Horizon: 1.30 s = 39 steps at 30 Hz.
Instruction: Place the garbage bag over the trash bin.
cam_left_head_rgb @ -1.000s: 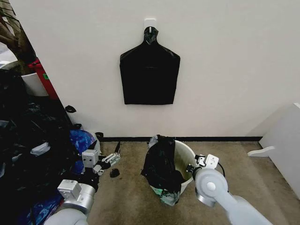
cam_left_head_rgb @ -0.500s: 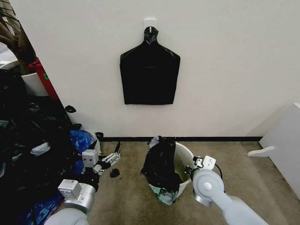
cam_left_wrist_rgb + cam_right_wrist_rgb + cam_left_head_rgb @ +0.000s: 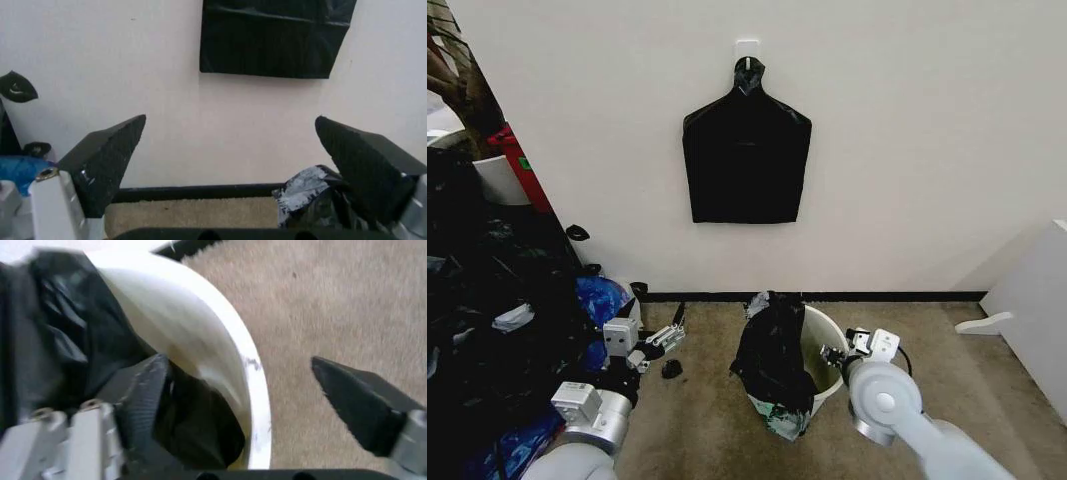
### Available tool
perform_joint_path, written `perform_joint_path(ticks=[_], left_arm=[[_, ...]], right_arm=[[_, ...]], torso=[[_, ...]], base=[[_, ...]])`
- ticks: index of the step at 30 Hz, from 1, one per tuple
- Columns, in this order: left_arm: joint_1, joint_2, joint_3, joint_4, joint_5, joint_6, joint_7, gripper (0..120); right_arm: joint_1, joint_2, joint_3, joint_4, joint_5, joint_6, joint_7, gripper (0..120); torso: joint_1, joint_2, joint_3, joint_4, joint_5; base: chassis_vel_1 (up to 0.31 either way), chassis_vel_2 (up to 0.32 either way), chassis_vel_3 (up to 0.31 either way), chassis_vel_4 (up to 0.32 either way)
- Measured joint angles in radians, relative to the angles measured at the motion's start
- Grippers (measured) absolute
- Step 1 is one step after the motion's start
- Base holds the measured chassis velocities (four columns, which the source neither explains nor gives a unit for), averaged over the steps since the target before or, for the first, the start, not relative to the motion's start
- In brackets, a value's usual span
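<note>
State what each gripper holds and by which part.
Nothing. The right gripper is open, straddling the trash bin rim; the left gripper is open, empty.

**Carpeted floor by the wall**

The beige carpet floor carries the white trash bin, the garbage bag draped over its left side. A heap of bags lies left; a small black scrap sits between.

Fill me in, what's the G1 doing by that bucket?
It is lining the trash bin. The garbage bag hangs over the bin's left side only; the right rim is bare. The right claw is open, straddling that bare rim. The left claw hangs open, off to the bin's left.
</note>
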<state>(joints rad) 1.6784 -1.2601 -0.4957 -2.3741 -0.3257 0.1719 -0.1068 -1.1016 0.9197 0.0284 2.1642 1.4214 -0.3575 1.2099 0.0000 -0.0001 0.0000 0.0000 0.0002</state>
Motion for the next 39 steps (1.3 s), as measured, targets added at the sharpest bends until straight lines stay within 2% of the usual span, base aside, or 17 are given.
perform_joint_path(ticks=[1, 6, 10, 11, 16, 18, 24, 33, 39], left_arm=[[-0.001, 0.001, 0.000, 0.001, 0.000, 0.000, 0.000, 100], [-0.002, 0.007, -0.004, 0.010, -0.006, 0.000, -0.001, 100], [-0.001, 0.018, -0.009, 0.022, -0.019, 0.002, -0.005, 100], [-0.001, 0.018, -0.009, 0.022, -0.019, 0.002, -0.005, 100], [-0.006, 0.028, -0.009, 0.035, -0.029, 0.006, -0.009, 100], [-0.006, 0.028, -0.009, 0.035, -0.029, 0.007, -0.009, 100], [0.012, 0.026, -0.011, 0.031, -0.026, 0.007, -0.008, 100], [0.015, 0.020, -0.011, 0.024, -0.019, 0.004, -0.005, 100], [0.015, 0.020, -0.008, 0.023, -0.018, 0.001, -0.004, 100]], right_arm=[[-0.005, -0.006, 0.011, 0.015, -0.009, -0.005, -0.009, 90], [-0.037, -0.035, 0.081, 0.116, -0.044, -0.042, -0.087, 100], [-0.101, -0.054, 0.168, 0.181, -0.122, -0.131, -0.286, 100], [-0.101, -0.054, 0.168, 0.181, -0.122, -0.131, -0.286, 100], [-0.127, -0.035, 0.164, 0.181, -0.255, -0.210, -0.476, 100], [-0.122, -0.026, 0.154, 0.175, -0.265, -0.216, -0.483, 100], [-0.028, 0.059, 0.036, 0.078, -0.301, -0.251, -0.450, 100], [0.025, 0.100, -0.057, -0.014, -0.261, -0.259, -0.394, 100], [0.043, 0.116, -0.069, -0.062, -0.242, -0.256, -0.368, 100]], torso=[[0.000, 0.000, 0.000, 0.0000, 0.0000], [0.000, 0.000, 0.000, 0.0000, -0.0002], [0.000, 0.000, 0.000, -0.0002, -0.0002], [0.000, 0.000, 0.000, -0.0002, -0.0002], [0.000, 0.000, 0.000, -0.0001, -0.0005], [0.000, 0.000, 0.000, -0.0002, -0.0004], [0.000, 0.000, 0.000, 0.0002, -0.0004], [0.000, 0.000, 0.000, 0.0001, -0.0003], [0.000, 0.000, 0.000, 0.0001, -0.0003]], base=[[0.000, 0.000, 0.000, 0.000], [0.000, 0.000, 0.000, 0.000], [0.000, 0.000, 0.000, 0.000], [0.000, 0.000, 0.000, 0.000], [0.000, 0.000, 0.000, 0.000], [0.000, 0.000, 0.000, 0.000], [0.000, 0.000, 0.000, 0.000], [0.000, 0.000, 0.000, 0.000], [0.000, 0.000, 0.000, 0.000]])
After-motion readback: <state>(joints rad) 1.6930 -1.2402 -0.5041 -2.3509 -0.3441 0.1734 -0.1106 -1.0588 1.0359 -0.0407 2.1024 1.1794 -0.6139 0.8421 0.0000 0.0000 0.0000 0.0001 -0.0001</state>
